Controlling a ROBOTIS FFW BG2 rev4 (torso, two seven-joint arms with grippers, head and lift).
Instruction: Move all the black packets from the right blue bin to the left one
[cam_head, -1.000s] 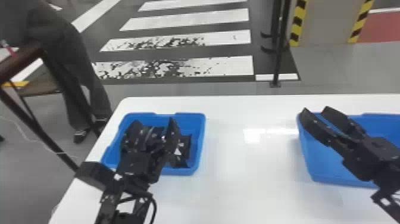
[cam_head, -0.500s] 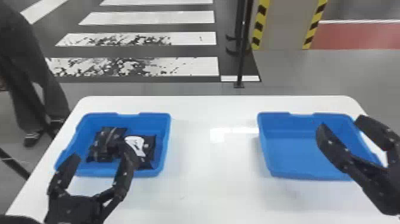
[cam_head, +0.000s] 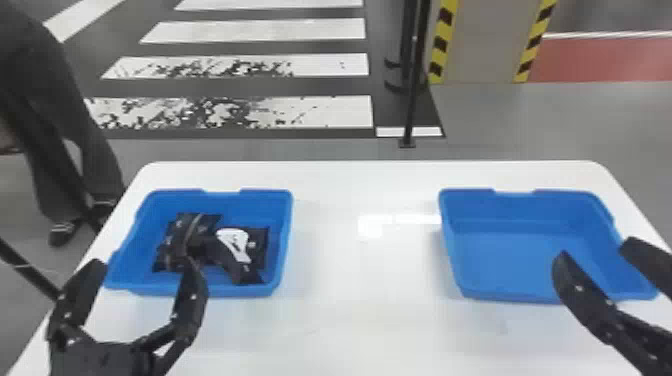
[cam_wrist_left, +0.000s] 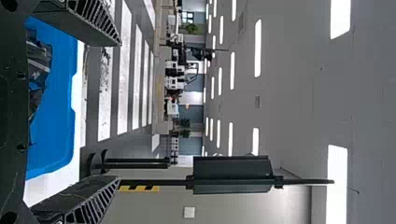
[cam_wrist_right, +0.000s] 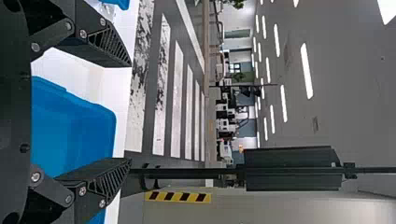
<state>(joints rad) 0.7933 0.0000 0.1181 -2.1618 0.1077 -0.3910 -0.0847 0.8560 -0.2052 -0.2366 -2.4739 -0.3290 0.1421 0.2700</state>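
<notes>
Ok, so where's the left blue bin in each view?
Head view: left blue bin, robot's left, holding black packets.
Left wrist view: left blue bin, seen between fingers of the left gripper.
Right wrist view: left blue bin, one corner, beyond the right bin.
Shared landmark: striped crossing.

1. Glossy white worktop (cam_head: 345, 320), far corners rounded; bright reflection on its surface.
2. Grey floor (cam_head: 525, 120) beyond, with black-and-white striped crossing (cam_head: 330, 111); nearer stripes visibly worn.
3. Slim black upright pole (cam_head: 413, 100), at crossing's right end.
4. Beige panel (cam_head: 480, 45), yellow-and-black edging (cam_head: 440, 44); red area (cam_head: 600, 60) to its right.
5. Left wrist view: grey ceiling (cam_wrist_left: 294, 93), long white lights (cam_wrist_left: 258, 46).
</notes>
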